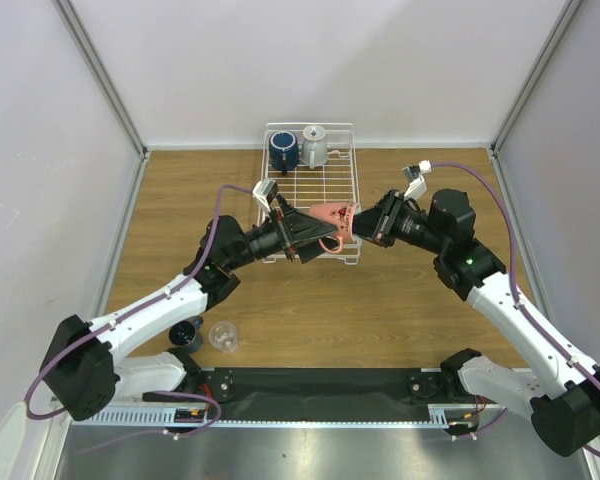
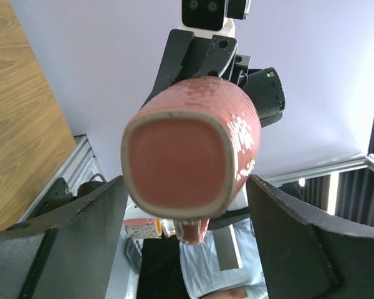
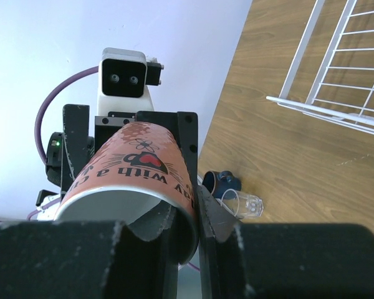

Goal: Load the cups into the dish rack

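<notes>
pink cup (image 1: pixel 335 218) mid-air, centre frame, over lower-right rim of rack (image 1: pixel 320 190) | right gripper (image 1: pixel 365 228) pinches cup's rim wall | left gripper (image 1: pixel 318 232) fingers flank base, grip unclear | step: likely handover | next: left grips base, right releases cup

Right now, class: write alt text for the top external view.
The left gripper and right gripper meet on a salmon-pink cup over the near end of the dish rack. A navy mug and light grey mug sit at its far end; a small dark blue cup and clear tumbler rest by the left arm.
</notes>
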{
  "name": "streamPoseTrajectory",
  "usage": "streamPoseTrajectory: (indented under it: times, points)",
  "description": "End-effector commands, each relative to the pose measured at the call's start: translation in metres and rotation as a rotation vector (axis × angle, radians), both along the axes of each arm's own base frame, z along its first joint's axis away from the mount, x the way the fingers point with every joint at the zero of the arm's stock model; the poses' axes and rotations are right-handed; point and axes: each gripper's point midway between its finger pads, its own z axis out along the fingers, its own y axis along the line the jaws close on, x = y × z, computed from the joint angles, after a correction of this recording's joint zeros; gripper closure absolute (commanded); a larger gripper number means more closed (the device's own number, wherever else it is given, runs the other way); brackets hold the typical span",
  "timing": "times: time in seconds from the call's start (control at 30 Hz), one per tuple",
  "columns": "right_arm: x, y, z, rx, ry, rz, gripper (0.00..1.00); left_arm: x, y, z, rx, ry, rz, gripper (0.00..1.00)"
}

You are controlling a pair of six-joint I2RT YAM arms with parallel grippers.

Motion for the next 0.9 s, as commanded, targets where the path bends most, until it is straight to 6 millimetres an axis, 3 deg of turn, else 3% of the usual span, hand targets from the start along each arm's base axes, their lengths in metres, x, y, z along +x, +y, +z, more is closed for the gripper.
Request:
streamPoseTrajectory:
  times: [0.0, 0.23, 0.53, 0.77, 0.87]
  points:
    - [-0.001, 0.003, 0.028, 0.057, -0.108, 0.028, 1.0, 0.002, -0.003, 0.033, -0.08, -0.051, 0.001, 0.19]
    - [0.005, 0.004, 0.021, 0.047, -0.098, 0.033, 1.0, 0.0, -0.011, 0.042, -0.116, -0.053, -0.024, 0.28]
    - [0.007, 0.0, 0.017, 0.061, -0.098, 0.041, 1.0, 0.001, -0.011, 0.048, -0.147, -0.045, -0.024, 0.57]
    - [0.006, 0.0, 0.016, 0.052, -0.094, 0.053, 1.0, -0.002, -0.008, 0.046, -0.168, -0.041, -0.023, 1.0]
    - [0.005, 0.0, 0.015, 0.046, -0.088, 0.057, 1.0, -0.003, -0.006, 0.046, -0.176, -0.04, -0.012, 1.0]
